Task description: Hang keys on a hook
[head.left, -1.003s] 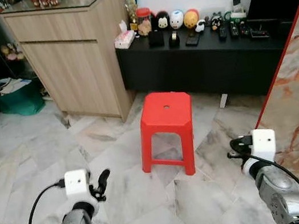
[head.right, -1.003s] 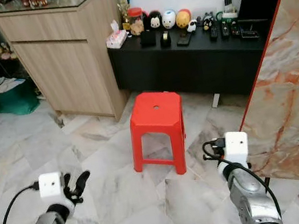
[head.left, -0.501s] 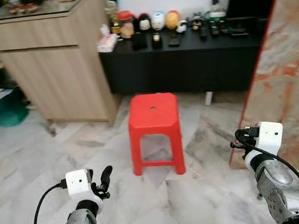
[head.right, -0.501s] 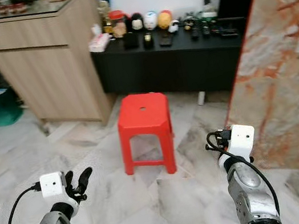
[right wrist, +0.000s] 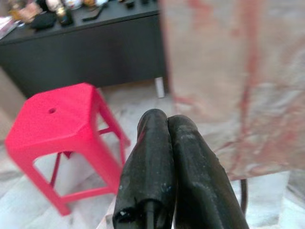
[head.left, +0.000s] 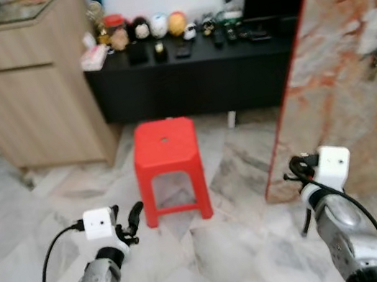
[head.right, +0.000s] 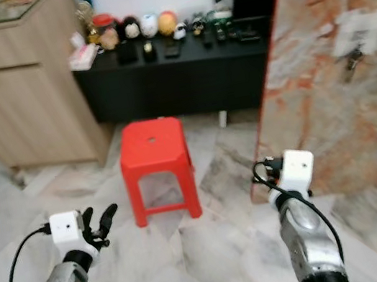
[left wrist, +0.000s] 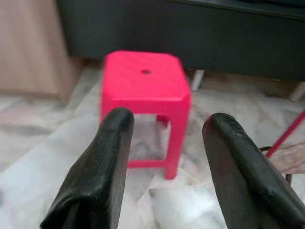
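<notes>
A glossy red plastic stool (head.left: 168, 166) — square-topped, with a small hole in its seat — stands on the pale veined marble floor (head.left: 230, 250), in front of a long matte black cabinet (head.left: 186, 83) lined with small round figurines. To the left rises a light wood-grain cupboard (head.left: 21, 105). On the right, a polished slab wall (head.right: 342, 99) of cream and rust-orange marble carries a small white plate with keys (head.right: 355, 57) hanging dark beneath it. The left gripper (left wrist: 167, 167) is held low at the near left, its rounded black fingers spread wide, nothing between them. The right gripper (right wrist: 167, 167) is near the slab's foot — its fingers pressed together, empty.
</notes>
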{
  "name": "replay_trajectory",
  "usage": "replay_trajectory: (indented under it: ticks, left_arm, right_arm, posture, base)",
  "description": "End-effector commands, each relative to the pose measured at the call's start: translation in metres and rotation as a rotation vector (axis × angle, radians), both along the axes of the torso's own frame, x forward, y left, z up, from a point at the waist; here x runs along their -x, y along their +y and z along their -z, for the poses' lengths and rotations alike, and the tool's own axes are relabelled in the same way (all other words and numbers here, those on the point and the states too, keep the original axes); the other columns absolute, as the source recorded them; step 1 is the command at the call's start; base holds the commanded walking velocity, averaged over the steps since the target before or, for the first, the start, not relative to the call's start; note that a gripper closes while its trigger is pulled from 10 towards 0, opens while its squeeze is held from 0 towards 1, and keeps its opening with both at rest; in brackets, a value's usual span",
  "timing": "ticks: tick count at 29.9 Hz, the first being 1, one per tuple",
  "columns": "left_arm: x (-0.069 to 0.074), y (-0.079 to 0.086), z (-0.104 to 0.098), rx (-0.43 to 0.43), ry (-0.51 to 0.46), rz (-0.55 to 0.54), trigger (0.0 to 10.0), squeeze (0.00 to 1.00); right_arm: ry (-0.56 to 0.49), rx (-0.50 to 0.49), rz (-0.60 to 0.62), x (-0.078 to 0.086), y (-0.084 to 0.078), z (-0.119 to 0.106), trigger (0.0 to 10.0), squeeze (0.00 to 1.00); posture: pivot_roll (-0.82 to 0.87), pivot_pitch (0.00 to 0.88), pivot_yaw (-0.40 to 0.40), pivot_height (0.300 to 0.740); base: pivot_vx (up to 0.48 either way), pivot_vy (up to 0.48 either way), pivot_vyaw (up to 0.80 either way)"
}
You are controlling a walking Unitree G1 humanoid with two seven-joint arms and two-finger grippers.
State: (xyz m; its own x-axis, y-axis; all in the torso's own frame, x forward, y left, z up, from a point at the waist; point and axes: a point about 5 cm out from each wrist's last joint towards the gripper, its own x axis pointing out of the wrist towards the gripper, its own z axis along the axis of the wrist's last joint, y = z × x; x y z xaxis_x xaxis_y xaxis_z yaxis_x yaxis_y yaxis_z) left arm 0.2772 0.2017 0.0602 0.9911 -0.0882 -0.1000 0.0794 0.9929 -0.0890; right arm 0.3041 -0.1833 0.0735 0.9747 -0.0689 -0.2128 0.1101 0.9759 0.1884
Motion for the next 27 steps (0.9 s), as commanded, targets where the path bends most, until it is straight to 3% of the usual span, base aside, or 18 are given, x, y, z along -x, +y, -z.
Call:
replay_trajectory:
  ticks: [1, 9, 17, 18, 26, 27]
  left_arm:
    - [-0.003, -0.008, -0.005, 0.009, -0.026, 0.025, 10.0, 0.00]
    - [-0.004, -0.016, -0.008, 0.002, -0.038, 0.094, 10.0, 0.00]
    - [-0.007, -0.042, -0.024, -0.033, -0.061, 0.342, 10.0, 0.00]
    - [-0.008, -0.048, -0.029, -0.036, -0.071, 0.404, 10.0, 0.00]
    - [-0.008, -0.068, -0.043, -0.055, -0.083, 0.595, 10.0, 0.00]
    - [-0.006, -0.074, -0.044, -0.052, -0.070, 0.662, 10.0, 0.00]
  right_arm:
    - [-0.020, 0.014, 0.021, 0.000, -0.006, -0.006, 10.0, 0.00]
    - [-0.029, 0.001, 0.003, -0.003, 0.001, -0.009, 10.0, 0.00]
    - [-0.041, -0.068, -0.058, -0.007, 0.023, -0.016, 10.0, 0.00]
    - [-0.049, -0.087, -0.075, -0.008, 0.029, -0.018, 10.0, 0.00]
    - [-0.061, -0.122, -0.144, -0.010, 0.049, -0.025, 10.0, 0.00]
    - [-0.065, -0.140, -0.158, -0.010, 0.055, -0.028, 10.0, 0.00]
  posture:
    - [0.02, 0.000, -0.035, 0.715]
    - [0.02, 0.000, -0.033, 0.715]
    - [0.02, 0.000, -0.032, 0.715]
    - [0.02, 0.000, -0.032, 0.715]
    - [0.03, 0.000, -0.031, 0.715]
    - [0.03, 0.000, -0.030, 0.715]
  base:
    - [0.000, 0.000, -0.80]
    - [0.000, 0.000, -0.80]
    - [0.000, 0.000, -0.80]
    - [0.000, 0.000, 0.00]
    - [0.000, 0.000, 0.00]
    - [0.000, 0.000, 0.00]
